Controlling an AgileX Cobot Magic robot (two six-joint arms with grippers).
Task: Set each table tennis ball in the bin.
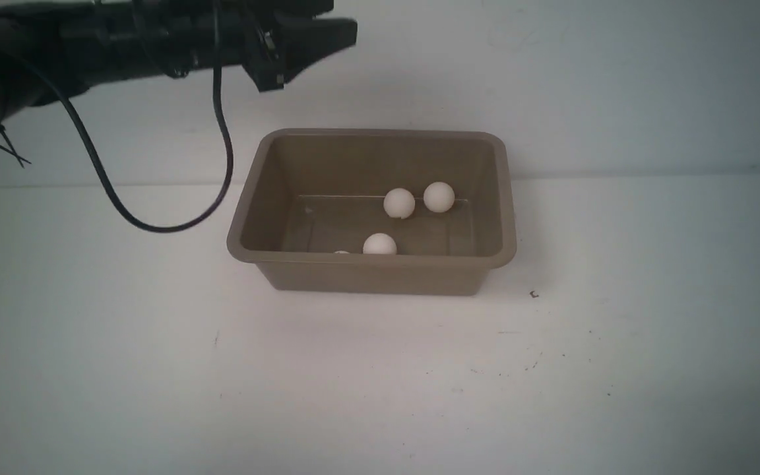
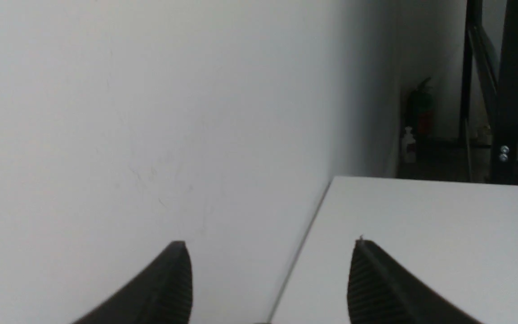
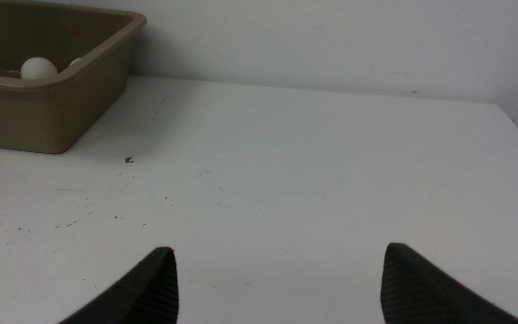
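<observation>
- Tan-brown plastic, the bin [image 1: 370,272] sat on the white worktop [image 1: 156,369], near the pale wall [image 1: 617,79] behind it.
- Inside it lay the white table tennis balls [image 1: 399,202]; two rested just beside each other toward the far side; a third [image 1: 380,244] sat against the near side; a sliver of a fourth [image 1: 342,252] barely showed over the near rim.
- My left arm [image 1: 123,39] reached in high from the left, above the bin's far left corner and well apart from it; my left jaws stood apart with nothing between them, pointing at the wall and the worktop's far edge.
- My right jaws stood wide and held nothing, low over the worktop to the right of the bin; the front view did not show them.
- A black cable [image 1: 221,152] drooped from my left arm in a loop beside the bin's left side.
- A small dark speck [image 1: 534,294] lay on the worktop near the bin's near right corner.
</observation>
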